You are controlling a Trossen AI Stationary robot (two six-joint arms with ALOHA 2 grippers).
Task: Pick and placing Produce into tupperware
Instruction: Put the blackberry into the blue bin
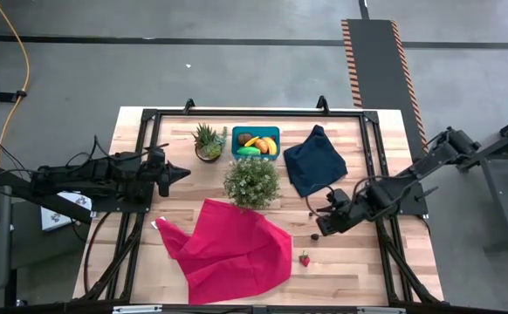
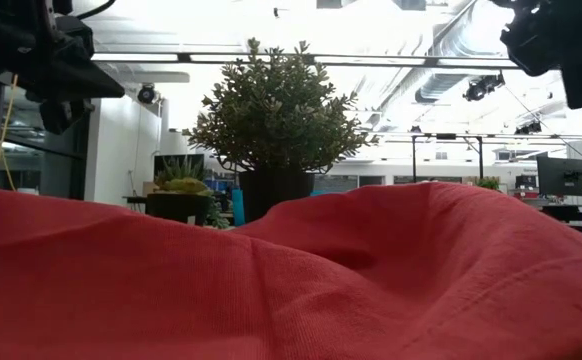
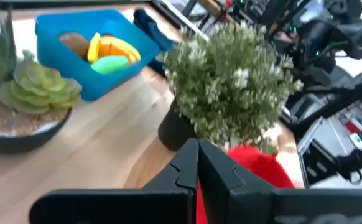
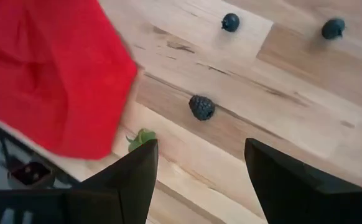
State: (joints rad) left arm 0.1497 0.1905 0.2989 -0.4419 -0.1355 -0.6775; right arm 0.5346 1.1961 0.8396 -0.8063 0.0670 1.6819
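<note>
1. While the right claw (image 1: pixel 324 225) hovers low over the lower right of the bench (image 1: pixel 359 270) in the high view, its fingers are partly open and hold nothing; the right wrist view looks between them at a blackberry (image 4: pixel 201 107) lying loose on the wood.
2. Over to the left claw (image 1: pixel 182 174), moving slowly at the left of centre in the high view: pinched fully shut, empty, pointing toward the bushy plant (image 1: pixel 252 181).
3. Progress check! The tupperware (image 1: pixel 256 141), sitting top centre in the high view, already carries a banana (image 3: pixel 94 47), a brown oval (image 3: pixel 75 42), a green piece (image 3: pixel 111 63) and an orange piece (image 3: pixel 120 47), so a good share looks done.
4. Left to go, by my reckoning: the blackberry, two small blueberries (image 4: pixel 231 22) near the top of the right wrist view, and the strawberry (image 1: pixel 305 259) at the lower centre-right of the high view, just beside the red cloth (image 1: pixel 232 249).
5. On the surface, it is a pale plank bench with a dark frame round it; a navy cloth (image 1: pixel 315 161) lies right of the tub, a potted succulent (image 1: pixel 209 141) left of it.
6. Around it, grey floor, a hazard-striped strip upper right, and in the low view a bright hall with ceiling ducts behind the red cloth.
</note>
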